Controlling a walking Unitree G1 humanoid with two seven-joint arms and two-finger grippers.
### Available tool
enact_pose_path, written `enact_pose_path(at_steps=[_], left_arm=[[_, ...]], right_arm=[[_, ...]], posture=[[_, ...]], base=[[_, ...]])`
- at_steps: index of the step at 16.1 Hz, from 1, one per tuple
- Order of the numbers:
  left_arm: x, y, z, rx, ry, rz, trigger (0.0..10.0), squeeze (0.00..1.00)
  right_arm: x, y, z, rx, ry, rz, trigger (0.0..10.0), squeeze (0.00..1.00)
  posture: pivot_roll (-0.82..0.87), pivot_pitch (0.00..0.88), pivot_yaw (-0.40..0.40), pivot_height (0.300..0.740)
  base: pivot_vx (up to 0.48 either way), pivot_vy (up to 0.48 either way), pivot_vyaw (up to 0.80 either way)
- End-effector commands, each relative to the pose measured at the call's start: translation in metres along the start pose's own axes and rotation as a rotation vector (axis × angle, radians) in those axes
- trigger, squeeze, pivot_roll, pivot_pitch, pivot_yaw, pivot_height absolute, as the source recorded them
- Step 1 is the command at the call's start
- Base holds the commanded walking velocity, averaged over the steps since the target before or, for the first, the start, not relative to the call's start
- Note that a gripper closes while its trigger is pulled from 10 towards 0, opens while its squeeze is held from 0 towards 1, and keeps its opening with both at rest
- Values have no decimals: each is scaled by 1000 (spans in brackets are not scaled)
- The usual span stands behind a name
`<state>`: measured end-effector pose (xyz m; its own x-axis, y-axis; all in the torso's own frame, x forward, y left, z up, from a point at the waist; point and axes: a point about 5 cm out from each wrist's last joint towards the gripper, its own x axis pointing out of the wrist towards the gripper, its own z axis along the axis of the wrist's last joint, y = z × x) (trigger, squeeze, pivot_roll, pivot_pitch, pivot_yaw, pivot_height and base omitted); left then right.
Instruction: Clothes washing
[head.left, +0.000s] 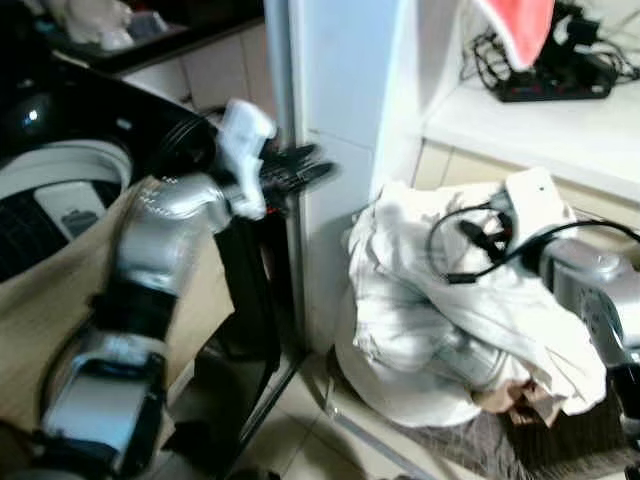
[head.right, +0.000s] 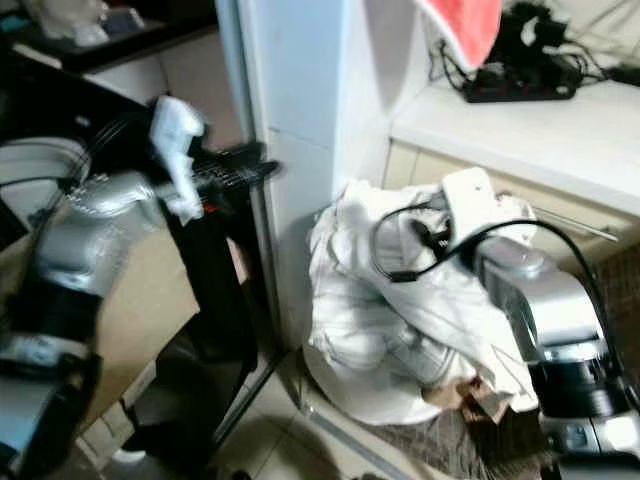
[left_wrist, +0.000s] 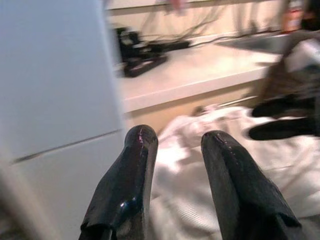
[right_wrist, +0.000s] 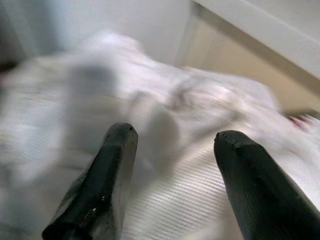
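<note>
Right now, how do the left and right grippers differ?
The left gripper is raised beside the white pillar, apart from the white clothes; the right gripper hangs just over the clothes. The left gripper's fingers stand close together, the right gripper's wider apart. Both are open and hold nothing.
</note>
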<state>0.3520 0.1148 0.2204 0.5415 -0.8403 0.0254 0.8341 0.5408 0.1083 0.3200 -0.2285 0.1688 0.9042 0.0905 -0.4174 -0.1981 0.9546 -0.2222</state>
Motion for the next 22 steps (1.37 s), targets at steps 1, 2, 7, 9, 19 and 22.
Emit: enact_pose_path(at_steps=[1, 2, 7, 9, 19, 22], left_arm=[[4, -10, 2, -13, -5, -42, 10000, 0], [7, -17, 0, -23, -5, -59, 10000, 0], [2, -52, -19, -58, 94, -173, 10000, 0], [-3, -61, -23, -71, 128, -215, 10000, 0], [-5, -66, -20, -92, 152, -229, 10000, 0], [-5, -68, -21, -94, 157, -237, 10000, 0]], right_arm=[[3, -9, 4, -3, -11, -56, 10000, 1000], [5, -14, 2, 4, 7, -79, 10000, 1000], [18, -14, -25, 16, 168, -11, 10000, 765], [21, -14, -34, -13, 232, -26, 10000, 0], [22, -14, -34, -7, 242, 13, 0, 0], [22, -13, -34, -9, 242, 28, 0, 0]], posture=[[-173, 0, 55, 740], [-173, 0, 55, 740], [-169, 0, 45, 740], [-169, 0, 45, 740], [-164, 0, 49, 740], [-165, 0, 49, 740]], base=[[0, 0, 0], [0, 0, 0], [0, 0, 0], [0, 0, 0], [0, 0, 0], [0, 0, 0]])
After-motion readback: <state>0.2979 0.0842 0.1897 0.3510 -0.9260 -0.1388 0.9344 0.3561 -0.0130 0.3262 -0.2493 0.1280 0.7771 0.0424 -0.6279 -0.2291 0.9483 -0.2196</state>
